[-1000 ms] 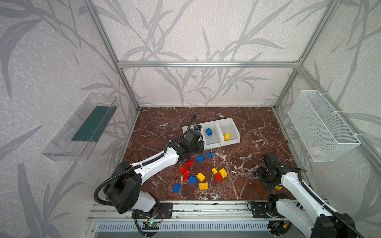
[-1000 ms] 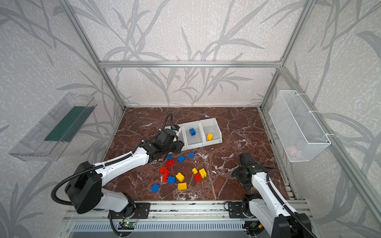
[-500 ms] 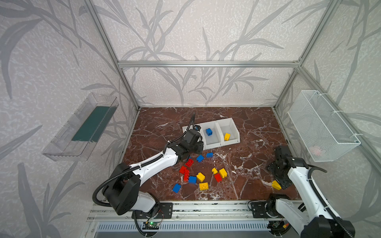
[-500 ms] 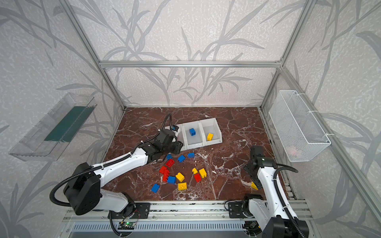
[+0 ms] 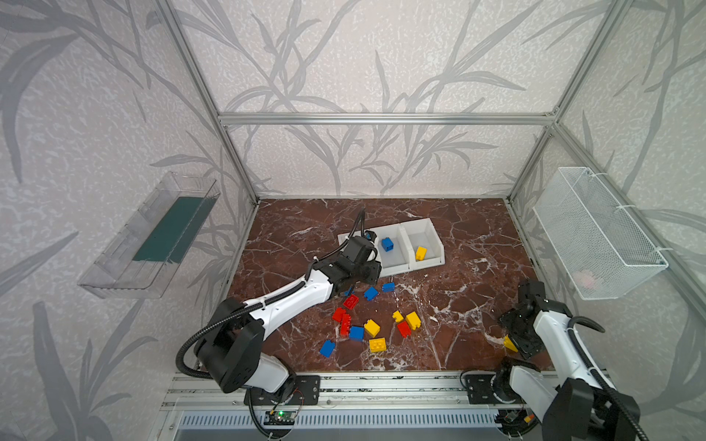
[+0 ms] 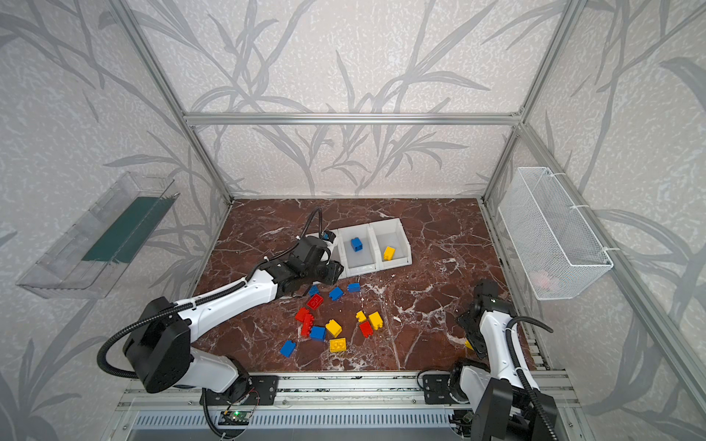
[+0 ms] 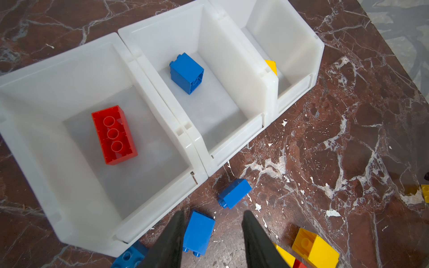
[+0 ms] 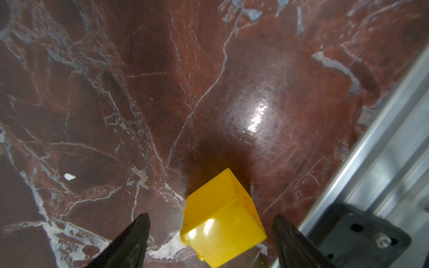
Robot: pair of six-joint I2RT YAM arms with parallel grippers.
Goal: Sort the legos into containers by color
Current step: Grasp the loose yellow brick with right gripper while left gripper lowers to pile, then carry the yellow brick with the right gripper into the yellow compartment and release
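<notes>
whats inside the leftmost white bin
One red brick lies underside up in the leftmost white bin, per the left wrist view. In both top views the left arm hides its inside.

Yellow lego (image 8: 222, 220) (white-veined maroon tabletop (image 8: 116, 92)).

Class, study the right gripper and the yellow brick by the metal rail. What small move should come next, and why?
Probably ease down a little and close on the yellow brick. The right gripper is open, with a finger on either side of the brick and a gap on both sides, so nothing is held yet. The brick lies far from the bin holding the other yellow brick.
</notes>
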